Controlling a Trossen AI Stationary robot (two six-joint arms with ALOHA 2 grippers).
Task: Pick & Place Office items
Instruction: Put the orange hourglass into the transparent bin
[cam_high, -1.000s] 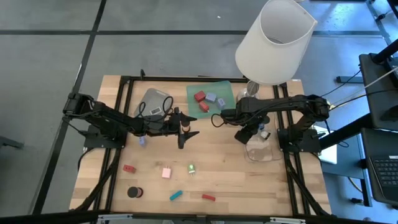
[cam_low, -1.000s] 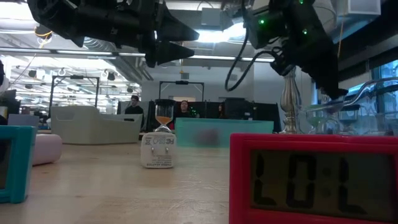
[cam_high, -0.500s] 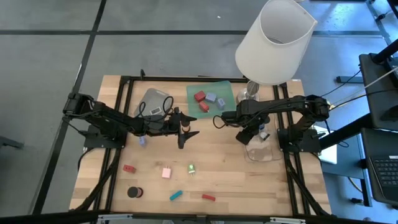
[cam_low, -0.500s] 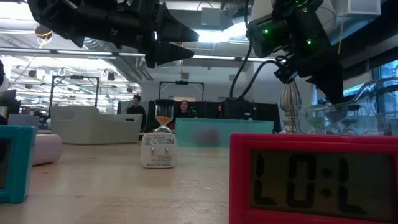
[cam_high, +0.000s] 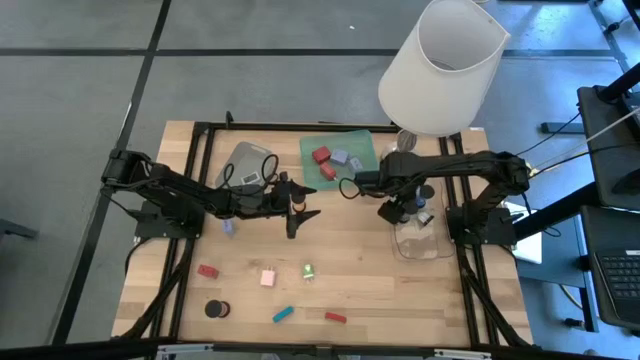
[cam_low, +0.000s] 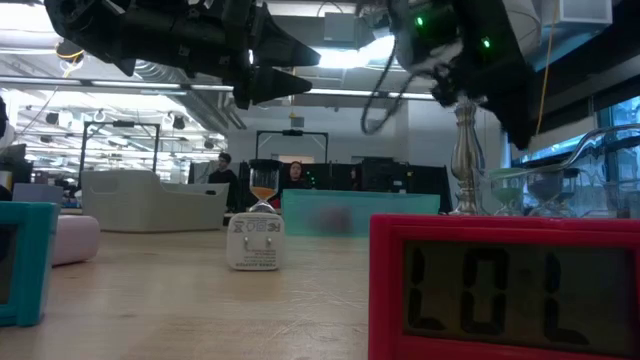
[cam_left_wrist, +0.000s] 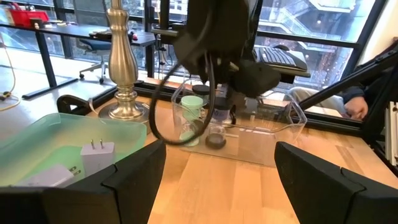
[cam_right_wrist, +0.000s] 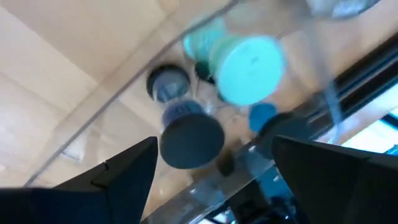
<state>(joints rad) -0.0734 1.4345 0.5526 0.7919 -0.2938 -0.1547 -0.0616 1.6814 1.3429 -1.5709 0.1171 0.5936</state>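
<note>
Nearest the table's front edge lie loose office items: a black cylinder (cam_high: 213, 309) with a red-rimmed one just beside it, a teal bar (cam_high: 283, 314) and a red bar (cam_high: 335, 317). A little farther back sit a red block (cam_high: 207, 271), a pink block (cam_high: 268, 278) and a small white-and-green plug (cam_high: 309, 271), well apart from one another.

Mid-table, the left gripper (cam_high: 303, 202) hangs above the wood, its two dark fingers (cam_left_wrist: 134, 180) spread wide with nothing between them. A small lavender piece (cam_high: 229, 227) lies under that arm.

To the right stands a clear tray (cam_high: 420, 243). The right gripper (cam_high: 392, 212) is over its far end, fingers (cam_right_wrist: 127, 168) apart and holding nothing. Below it in the tray sit a mint-green cap (cam_right_wrist: 247, 68), a black cylinder (cam_right_wrist: 191, 140) and a few more small dark pieces.

Farther back, a green tray (cam_high: 339, 155) holds two red blocks (cam_high: 321, 156), a lavender block (cam_high: 340, 157) and a grey plug. A grey tray (cam_high: 246, 165) sits to its left. A big white-shaded lamp (cam_high: 442, 65) stands at the back right
</note>
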